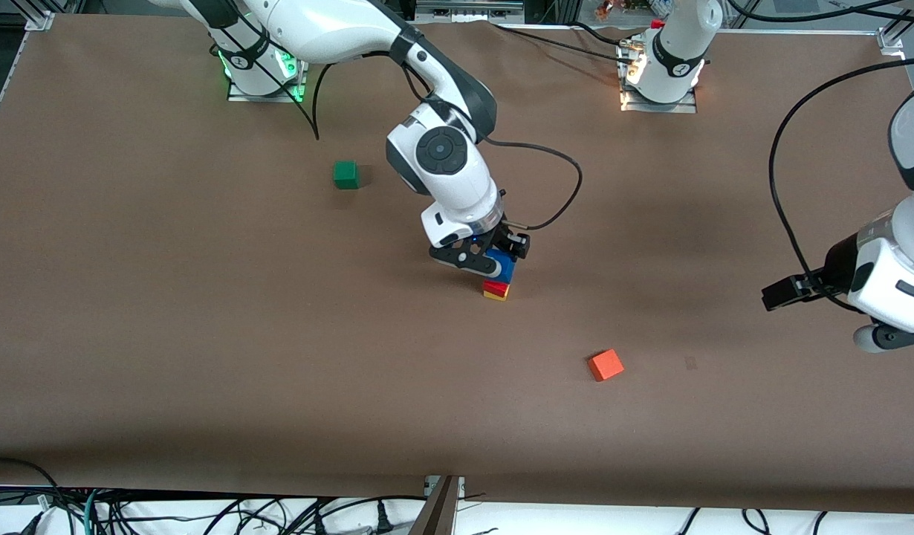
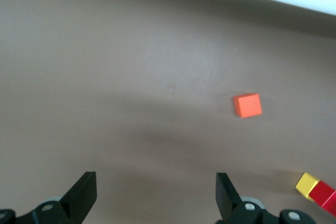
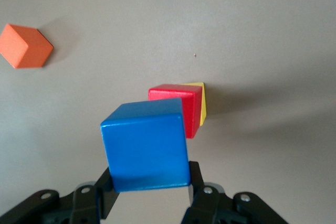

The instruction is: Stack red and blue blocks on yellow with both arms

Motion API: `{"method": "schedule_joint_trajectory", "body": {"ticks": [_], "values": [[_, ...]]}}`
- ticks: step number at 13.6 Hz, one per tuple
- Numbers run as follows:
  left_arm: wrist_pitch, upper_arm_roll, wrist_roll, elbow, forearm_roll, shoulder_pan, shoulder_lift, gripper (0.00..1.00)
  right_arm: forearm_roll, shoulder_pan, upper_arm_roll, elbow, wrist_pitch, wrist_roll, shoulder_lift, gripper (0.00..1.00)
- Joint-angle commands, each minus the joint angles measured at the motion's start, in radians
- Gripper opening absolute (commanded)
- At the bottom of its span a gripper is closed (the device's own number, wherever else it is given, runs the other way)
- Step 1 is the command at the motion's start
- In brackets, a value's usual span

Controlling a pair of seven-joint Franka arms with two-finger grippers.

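Right gripper (image 1: 494, 261) clamping the matte bright-blue cube (image 3: 146, 146) over a two-cube stack; left gripper (image 2: 155, 198) empty and spread wide

The right gripper's black fingers (image 3: 196, 189) press on two opposite flat faces of the blue cube, which hangs just above the deep-red matte cube (image 3: 176, 106); whether the two touch cannot be told. The red cube sits squarely on the bright-yellow matte cube (image 3: 201, 99), which rests on the smooth brown table covering (image 1: 204, 334) near its middle. The left arm draws back, its gripper over bare table at the left arm's end, its jaws far apart with nothing between them. A lighter orange-red matte cube (image 1: 605, 365) lies alone nearer the front camera than the stack, and a green matte cube (image 1: 345, 174) lies farther from it, toward the right arm's end
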Motion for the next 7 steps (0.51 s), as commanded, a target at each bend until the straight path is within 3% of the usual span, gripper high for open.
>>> {"method": "schedule_joint_trajectory", "body": {"ticks": [1,3,5,7], "values": [[-0.027,-0.013,0.089,-0.016,0.01,0.023,-0.026,1.0,-0.044,0.019,-0.011,0.033,-0.013,0.022,0.03,0.33],[-0.042,-0.01,0.125,-0.048,-0.015,0.066,-0.057,1.0,-0.055,0.022,-0.011,0.033,-0.012,0.022,0.035,0.33],[-0.029,0.003,0.175,-0.195,-0.156,0.122,-0.155,1.0,-0.075,0.022,-0.011,0.035,-0.006,0.021,0.045,0.35],[0.014,0.004,0.177,-0.289,-0.16,0.152,-0.221,1.0,-0.093,0.022,-0.011,0.036,0.022,0.019,0.059,0.37]]}}
